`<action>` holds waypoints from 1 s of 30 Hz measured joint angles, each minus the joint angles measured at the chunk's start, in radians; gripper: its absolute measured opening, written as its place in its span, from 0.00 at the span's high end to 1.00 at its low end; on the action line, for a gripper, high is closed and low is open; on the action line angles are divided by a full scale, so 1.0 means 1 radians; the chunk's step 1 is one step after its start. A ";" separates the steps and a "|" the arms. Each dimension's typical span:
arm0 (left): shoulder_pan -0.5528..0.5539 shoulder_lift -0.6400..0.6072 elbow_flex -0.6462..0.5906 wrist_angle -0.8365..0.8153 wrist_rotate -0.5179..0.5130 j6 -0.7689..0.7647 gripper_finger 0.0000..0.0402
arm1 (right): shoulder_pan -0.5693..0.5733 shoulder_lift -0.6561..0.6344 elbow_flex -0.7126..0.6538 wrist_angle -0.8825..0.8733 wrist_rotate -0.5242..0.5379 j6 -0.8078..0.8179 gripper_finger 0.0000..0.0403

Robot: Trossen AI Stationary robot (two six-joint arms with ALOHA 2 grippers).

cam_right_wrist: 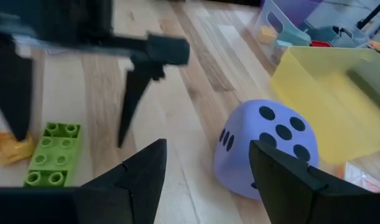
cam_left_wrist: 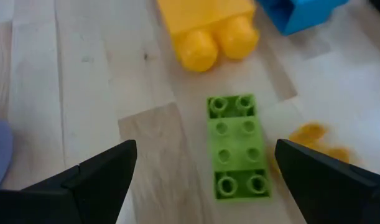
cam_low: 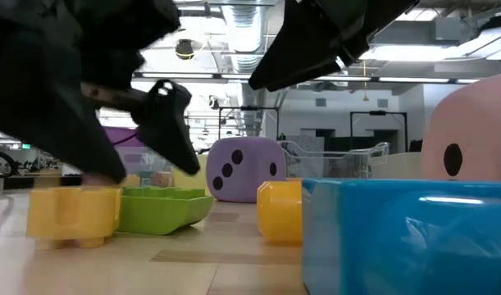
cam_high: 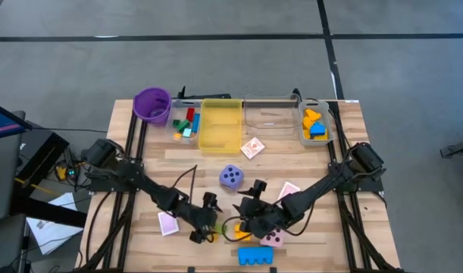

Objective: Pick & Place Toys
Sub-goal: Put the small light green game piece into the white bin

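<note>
A green brick (cam_left_wrist: 236, 146) lies flat on the table, studs up, near the front edge. My left gripper (cam_left_wrist: 205, 155) hovers open above it, one finger on either side, touching nothing; in the high view this gripper (cam_high: 203, 224) is at the front centre. A yellow brick (cam_left_wrist: 208, 28) lies just right of the green one, and a blue brick (cam_left_wrist: 301, 12) to its front right. Close to the right of my left gripper, my right gripper (cam_high: 248, 214) is open and empty, pointing at the purple die (cam_right_wrist: 264, 146). The pink die (cam_high: 273, 239) rests beside the blue brick (cam_high: 255, 256).
Along the far edge stand a purple cup (cam_high: 151, 104), a clear bin with bricks (cam_high: 184, 125), a yellow bin (cam_high: 220, 123), an empty clear bin (cam_high: 270, 117) and a clear bin (cam_high: 314, 125) with orange and blue bricks. Pink-backed cards (cam_high: 168, 223) (cam_high: 252, 148) (cam_high: 289, 191) lie flat on the wood.
</note>
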 joint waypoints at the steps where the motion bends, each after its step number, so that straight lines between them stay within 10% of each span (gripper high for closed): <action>1: 0.004 0.010 0.000 0.006 -0.001 -0.003 0.06 | 0.002 0.000 0.000 0.003 0.000 0.011 0.45; 16: 0.005 0.060 0.000 0.030 -0.003 -0.004 0.15 | 0.029 0.000 0.000 0.008 0.000 0.062 0.45; 30: 0.005 0.060 0.000 0.040 0.048 -0.049 0.68 | 0.031 0.000 0.000 0.046 0.002 0.058 0.45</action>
